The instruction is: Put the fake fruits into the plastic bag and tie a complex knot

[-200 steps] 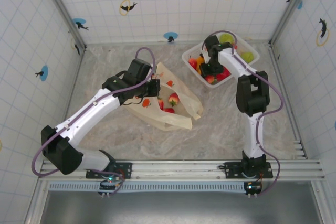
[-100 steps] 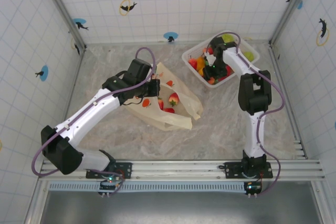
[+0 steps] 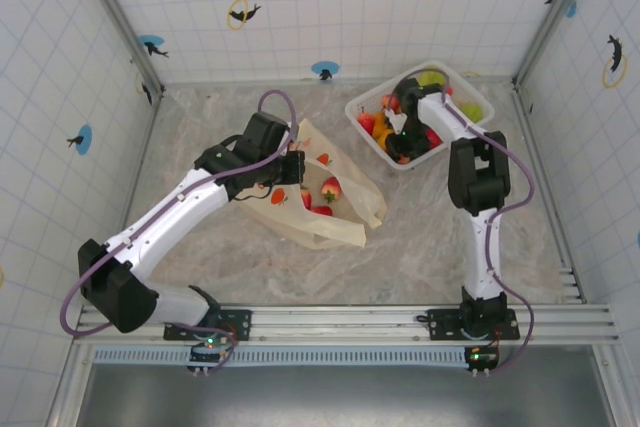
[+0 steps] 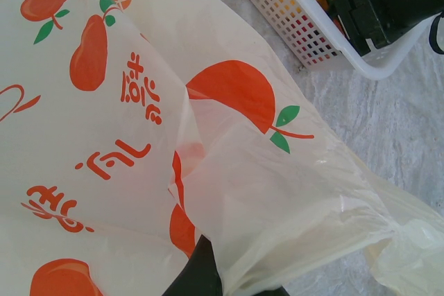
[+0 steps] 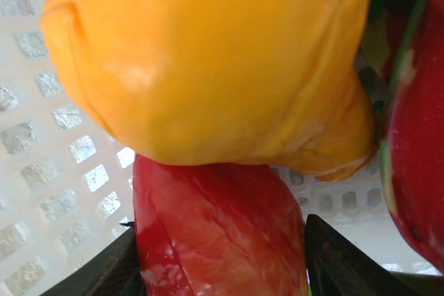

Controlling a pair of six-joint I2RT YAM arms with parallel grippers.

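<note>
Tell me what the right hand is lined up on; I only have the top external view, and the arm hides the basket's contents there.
Observer: Right wrist view: a red fruit sits between the fingers of the right hand; I can't tell whether they press it.
Operator: Anything crowding it?
Observer: An orange-yellow fruit rests against its far end.
Operator: And the left hand?
Observer: Left wrist view: the left hand is pinched shut on the film of the plastic bag.
</note>
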